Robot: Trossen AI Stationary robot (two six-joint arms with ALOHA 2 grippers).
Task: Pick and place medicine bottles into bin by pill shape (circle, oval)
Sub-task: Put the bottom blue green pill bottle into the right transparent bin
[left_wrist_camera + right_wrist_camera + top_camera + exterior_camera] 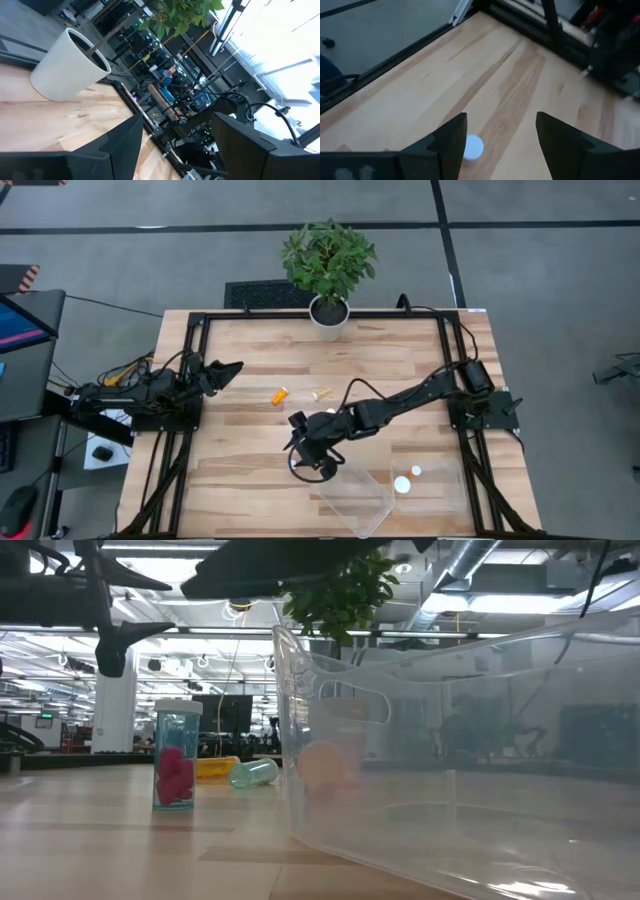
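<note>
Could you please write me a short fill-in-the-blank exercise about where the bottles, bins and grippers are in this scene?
1. The upright bottle near the clear bin holds ____ pills.
2. The potted plant stands in a ____ pot.
3. The right gripper hangs over a white-capped bottle with its fingers ____.
4. The left gripper waits on the table's ____ side.

Missing words: pink; white; open; left

Pale striped wooden table (250, 480), black arms, amber-orange bottle (280, 394), greenish bottle (252, 773), clear bottle (176, 756) with pink pills, white cap (472, 147), white pot (70, 66), green plant (328, 256), clear bin (470, 740).
</note>
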